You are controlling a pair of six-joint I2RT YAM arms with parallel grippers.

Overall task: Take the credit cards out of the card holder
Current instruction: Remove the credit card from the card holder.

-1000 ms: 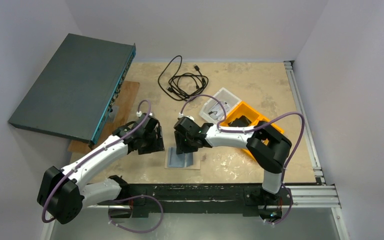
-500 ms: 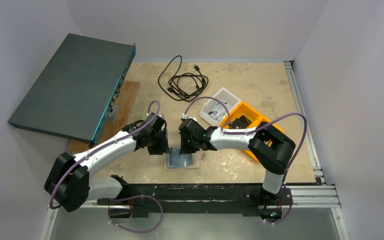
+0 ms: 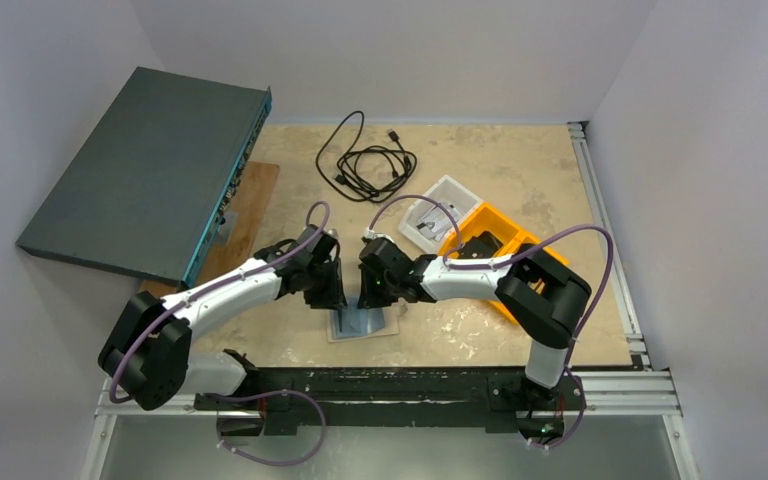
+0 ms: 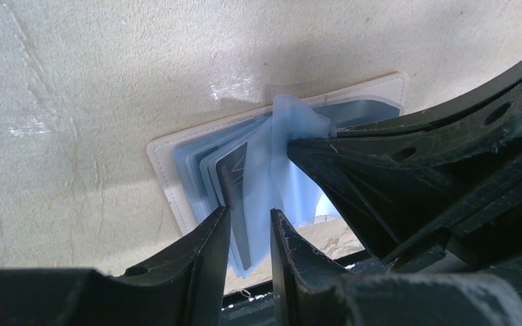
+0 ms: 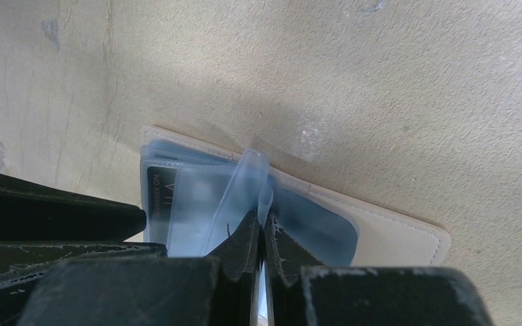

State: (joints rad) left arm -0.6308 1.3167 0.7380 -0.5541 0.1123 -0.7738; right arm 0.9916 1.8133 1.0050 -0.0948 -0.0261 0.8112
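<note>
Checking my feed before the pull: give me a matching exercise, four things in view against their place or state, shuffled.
Things:
1. card holder
2. right gripper
3. left gripper
4. orange bin

Places and states:
A. jaws stand either side of a dark card in its sleeve
B. lies open on the table, between the two grippers
C. sits at the table's right side
D. shut on a clear sleeve

Pairs: 1-B, 2-D, 3-A, 4-C

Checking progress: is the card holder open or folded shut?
Open: the card holder lies spread flat, its blue sleeves fanned up, a dark card showing.
</note>
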